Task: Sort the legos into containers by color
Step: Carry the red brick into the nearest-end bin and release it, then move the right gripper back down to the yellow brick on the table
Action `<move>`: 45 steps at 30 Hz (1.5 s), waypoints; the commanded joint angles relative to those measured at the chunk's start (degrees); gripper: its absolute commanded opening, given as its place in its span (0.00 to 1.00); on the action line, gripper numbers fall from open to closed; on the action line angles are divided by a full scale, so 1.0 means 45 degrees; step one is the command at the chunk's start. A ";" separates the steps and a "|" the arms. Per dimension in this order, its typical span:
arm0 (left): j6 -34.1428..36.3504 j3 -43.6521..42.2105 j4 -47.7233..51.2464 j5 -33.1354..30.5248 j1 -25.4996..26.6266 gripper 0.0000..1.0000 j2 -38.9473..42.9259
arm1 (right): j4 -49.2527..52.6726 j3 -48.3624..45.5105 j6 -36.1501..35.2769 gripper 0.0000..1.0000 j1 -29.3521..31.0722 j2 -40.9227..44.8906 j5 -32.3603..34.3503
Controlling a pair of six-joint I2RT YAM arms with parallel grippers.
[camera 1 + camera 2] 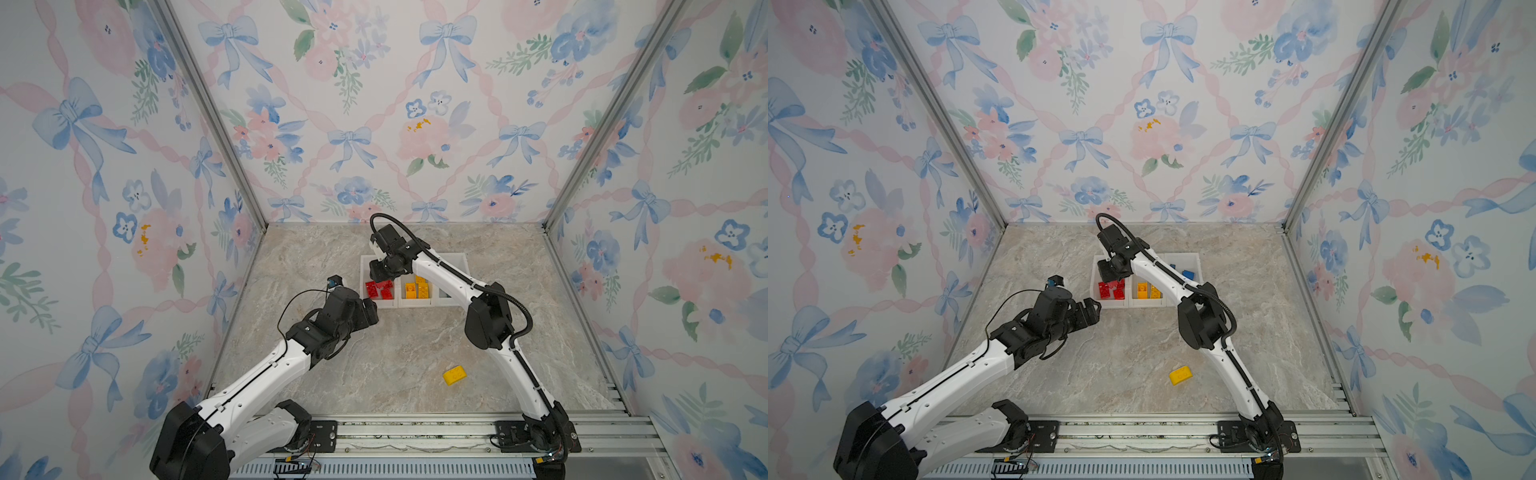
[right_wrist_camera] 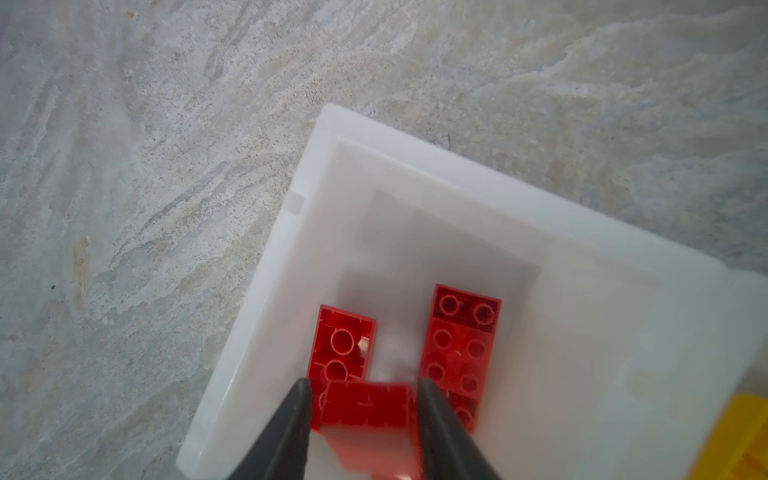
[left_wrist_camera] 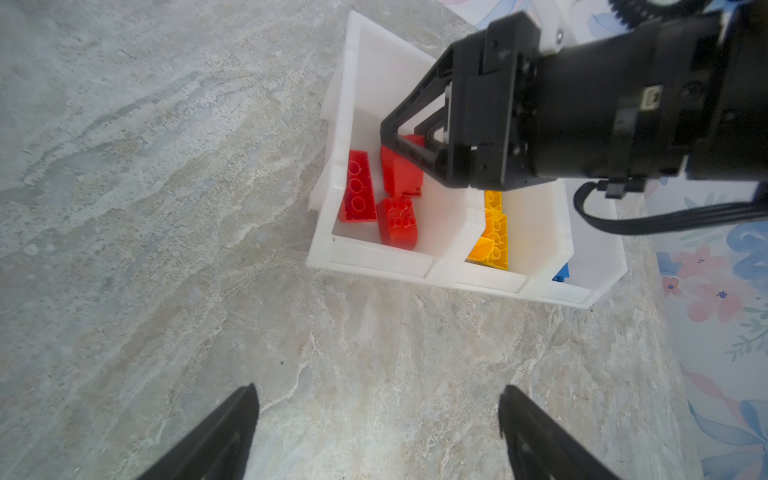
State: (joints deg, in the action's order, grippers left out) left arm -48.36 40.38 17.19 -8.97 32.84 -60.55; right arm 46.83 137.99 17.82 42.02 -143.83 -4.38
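Red lego (image 2: 365,415): between the fingers of the right gripper (image 2: 362,386), over the red container (image 2: 457,170); clamped or already freed, cannot tell.
Yellow lego (image 1: 454,375): on the table (image 1: 374,365) toward the right arm's base, long axis slanted, well apart from both grippers.
Left gripper (image 3: 379,390): spread wide, empty, probably the nearer.

My right gripper (image 2: 362,381) hangs over the end compartment (image 2: 257,291) of the white bin row. A blurred red brick (image 2: 368,409) fills the gap between my fingers there. Below it, other red bricks (image 2: 461,345) lie on the compartment floor with a bare strip between them, and the floor is bare toward the far wall. My right forearm (image 1: 440,268) crosses above the other two compartments (image 1: 457,264) and blocks much of the way down into them. My left gripper (image 3: 377,390) is spread wide over the bare marble table (image 1: 395,345), with nothing between its fingers, just short of the bins' near wall. A lone yellow brick (image 1: 454,375) has open table all round it.
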 commanded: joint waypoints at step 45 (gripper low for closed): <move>0.1075 0.0967 -0.0059 0.0495 -0.0108 0.93 -0.1650 | -0.1796 -1.5449 0.4767 0.77 0.0516 1.2129 0.0692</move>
State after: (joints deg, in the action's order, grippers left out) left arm -45.71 43.44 17.19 -7.99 32.80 -67.07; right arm 38.30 71.70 33.58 43.03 -93.17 -3.22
